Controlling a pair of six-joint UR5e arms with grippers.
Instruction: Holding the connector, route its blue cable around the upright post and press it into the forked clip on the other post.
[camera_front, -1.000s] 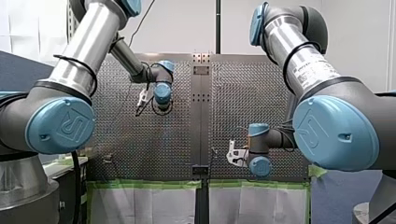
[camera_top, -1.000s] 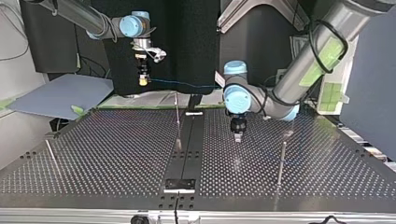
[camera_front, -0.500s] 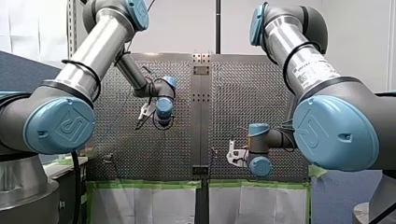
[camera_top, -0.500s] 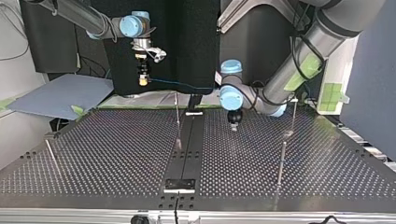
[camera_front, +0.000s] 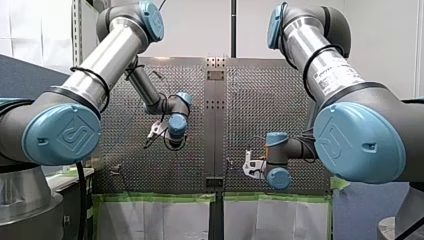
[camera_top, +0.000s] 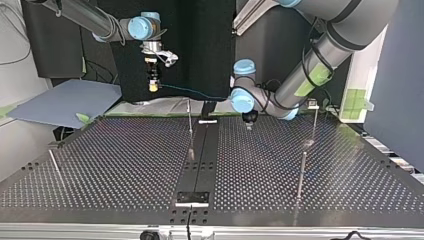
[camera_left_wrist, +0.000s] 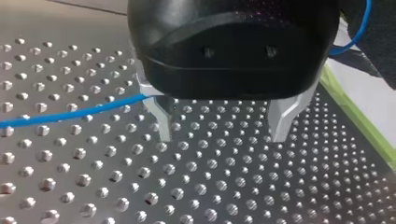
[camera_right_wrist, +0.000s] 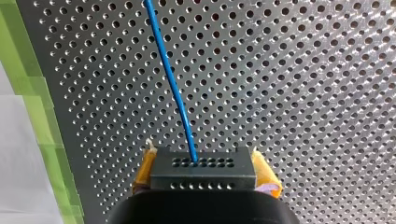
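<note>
The right tool (camera_top: 153, 86), upper left in the top view, pinched the connector (camera_right_wrist: 203, 169), keeping its blue cable (camera_right_wrist: 173, 88) off the counter (camera_top: 125, 165). The left tool (camera_left_wrist: 223, 133) hovered spread and empty beside that cable, likely to steer it round the post (camera_top: 190, 131).

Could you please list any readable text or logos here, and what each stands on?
No text can be read for certain.
Printed label on my right arm's silver tube: too blurred to read.
Embossed emblem on my left arm's blue joint cap: a logo, no legible letters.
</note>
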